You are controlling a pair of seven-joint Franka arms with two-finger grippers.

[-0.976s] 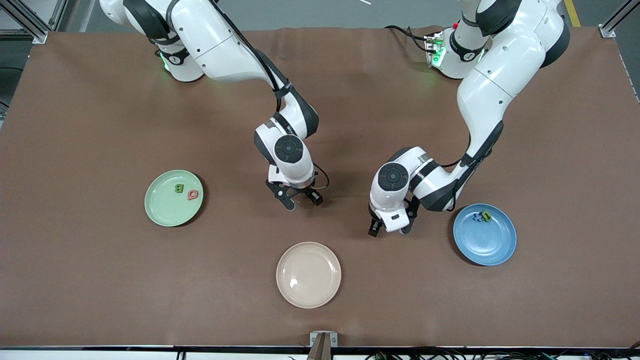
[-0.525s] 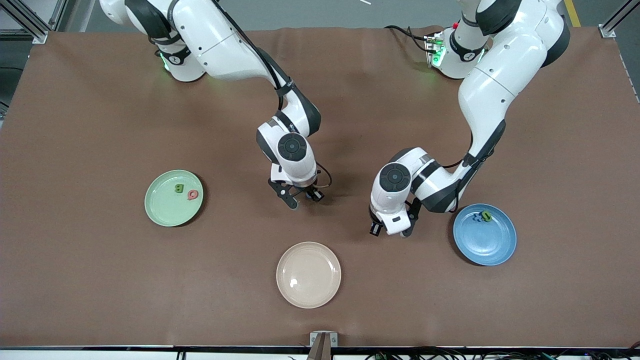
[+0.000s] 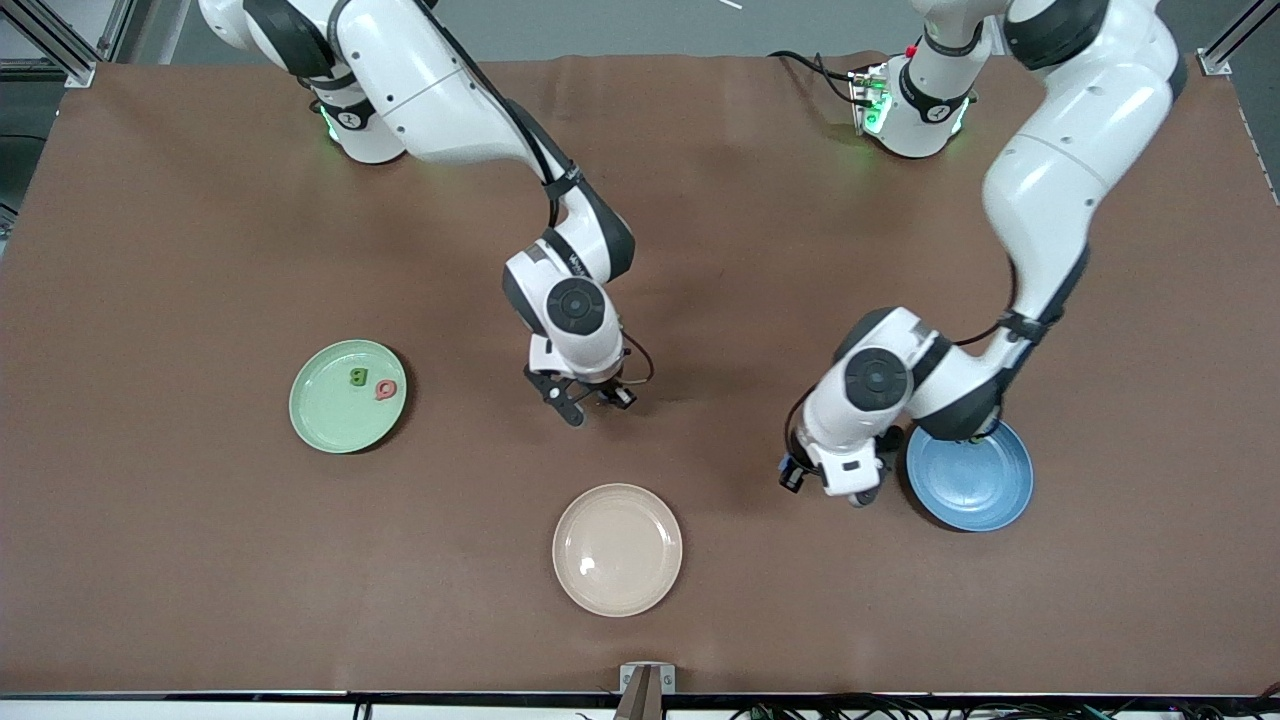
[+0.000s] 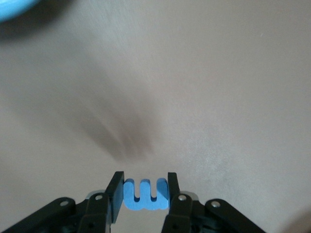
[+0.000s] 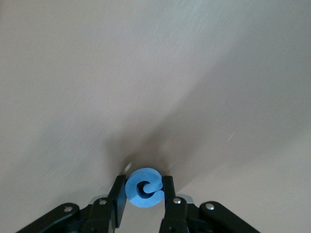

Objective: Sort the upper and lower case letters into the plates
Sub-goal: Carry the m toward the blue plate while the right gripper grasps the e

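Gripping flat blue E-shaped foam letter point(image 4: 146, 195), left gripper point(image 3: 835, 487) over brown table point(image 3: 200, 550) beside round blue plate point(image 3: 975, 490); right gripper point(image 3: 592, 400) clamping blue round letter point(image 5: 144, 187).

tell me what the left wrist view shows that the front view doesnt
Only the left wrist view shows the blue comb-shaped letter piece clamped in the left gripper; from the front the arm hides it.

Only the front view shows the round pale green plate holding a green letter and a red letter, the empty beige plate, and the right gripper.

Both show the brown table surface and part of the round blue plate.
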